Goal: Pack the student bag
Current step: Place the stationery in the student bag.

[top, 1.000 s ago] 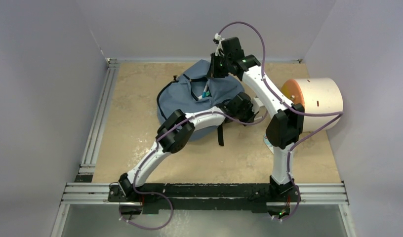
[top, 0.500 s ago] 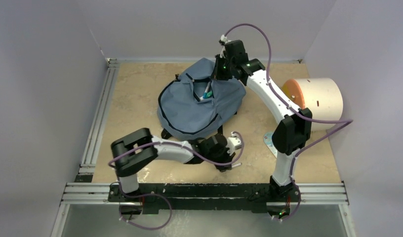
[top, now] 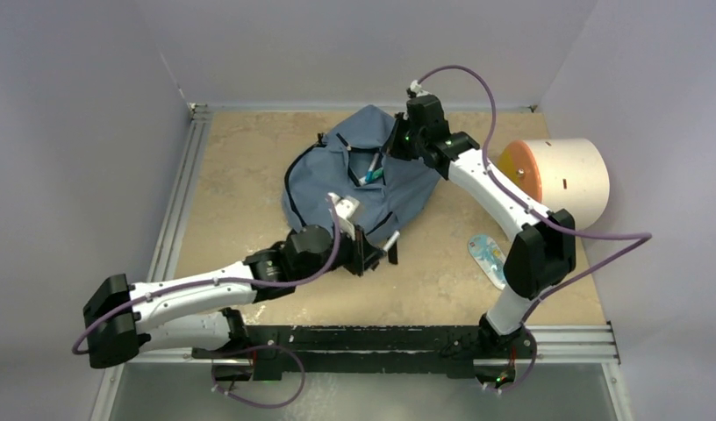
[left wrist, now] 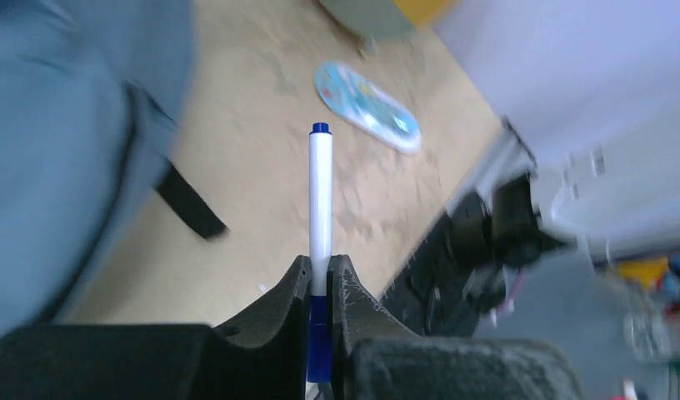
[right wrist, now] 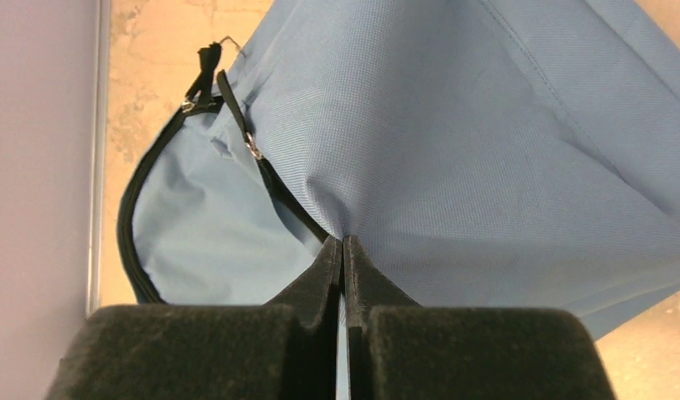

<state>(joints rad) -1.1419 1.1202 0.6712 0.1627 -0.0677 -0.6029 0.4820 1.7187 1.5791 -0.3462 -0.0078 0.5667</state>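
Note:
The student bag (top: 337, 180) is a grey-blue backpack lying at the back of the table, with pens (top: 369, 173) sticking out of its open pocket. My right gripper (top: 392, 147) is shut on a pinch of the bag's fabric (right wrist: 343, 243) beside the dark zipper (right wrist: 253, 152), lifting it into a peak. My left gripper (top: 375, 247) is at the bag's near edge, shut on a white pen with a blue cap (left wrist: 320, 200). The pen points away from the fingers, over the table. The bag (left wrist: 62, 125) lies behind it, and a black strap (left wrist: 191, 204) by its tip.
A white cylinder with an orange face (top: 565, 171) lies at the right, near the wall. An oval blue patterned case (top: 488, 260) rests on the table beside the right arm. Metal rails run along the left side (top: 175, 210) and the front (top: 363, 338).
My left arm pulled back off the bag to the near edge, then swung to the bag's front with the pen. My right gripper shifted a little toward the front, still pinching the fabric.

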